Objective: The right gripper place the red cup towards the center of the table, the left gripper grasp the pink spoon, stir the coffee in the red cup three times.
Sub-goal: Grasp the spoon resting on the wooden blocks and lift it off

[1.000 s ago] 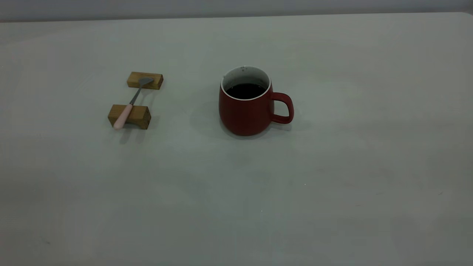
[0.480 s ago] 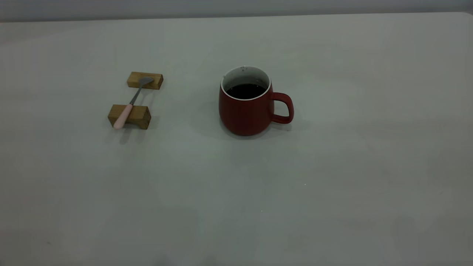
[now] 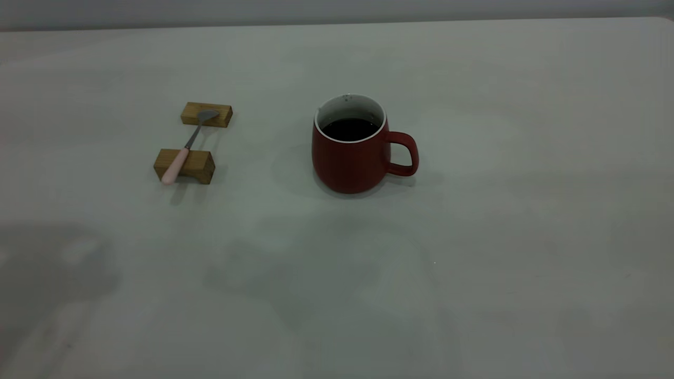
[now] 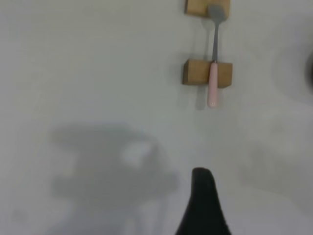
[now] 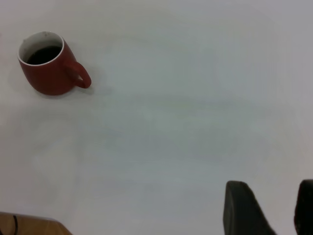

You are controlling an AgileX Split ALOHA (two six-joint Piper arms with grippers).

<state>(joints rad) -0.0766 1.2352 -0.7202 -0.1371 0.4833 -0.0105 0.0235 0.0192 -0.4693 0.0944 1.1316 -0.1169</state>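
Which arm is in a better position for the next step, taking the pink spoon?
Probably the left. In its wrist view the pink spoon on the two wooden blocks lies ahead of the left gripper. The right gripper faces the red cup, far from the spoon.

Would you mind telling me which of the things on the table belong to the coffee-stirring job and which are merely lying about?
Belong to the job:
- red cup, upright, handle towards the right arm's side
- coffee in it
- pink spoon, bridging the blocks
- left gripper and right gripper, both away from them
- table

Lying about:
- two wooden blocks, serving only as the spoon's rest
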